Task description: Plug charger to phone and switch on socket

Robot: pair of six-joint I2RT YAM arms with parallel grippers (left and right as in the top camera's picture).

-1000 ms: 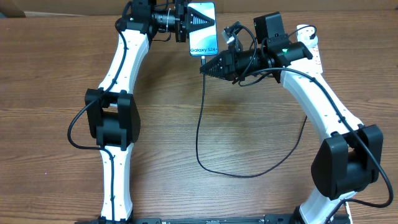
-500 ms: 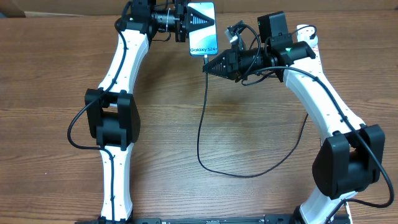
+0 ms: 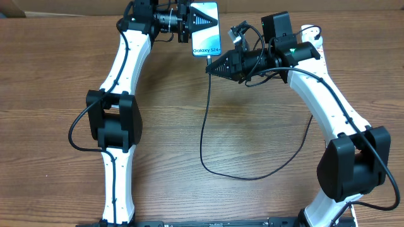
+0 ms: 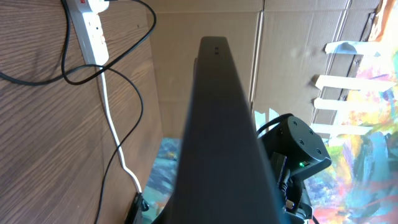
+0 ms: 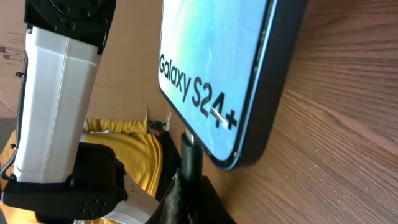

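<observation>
Two grippers meet at the far edge of the desk (image 3: 50, 75). The left gripper (image 3: 205, 22) is clamped on the phone (image 3: 207, 45), whose lit screen faces up. The right gripper (image 3: 209, 67) is pinched tight on the charger (image 3: 202, 135) tip, which touches the phone's bottom edge, and the socket (image 4: 88, 26) lies right at the tip.

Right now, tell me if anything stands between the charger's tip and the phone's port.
Nothing visible does. The right end effector holds the charger with its tip against the phone at its bottom edge, and the left end effector grips the phone. Whether the tip is seated, I cannot tell.
</observation>
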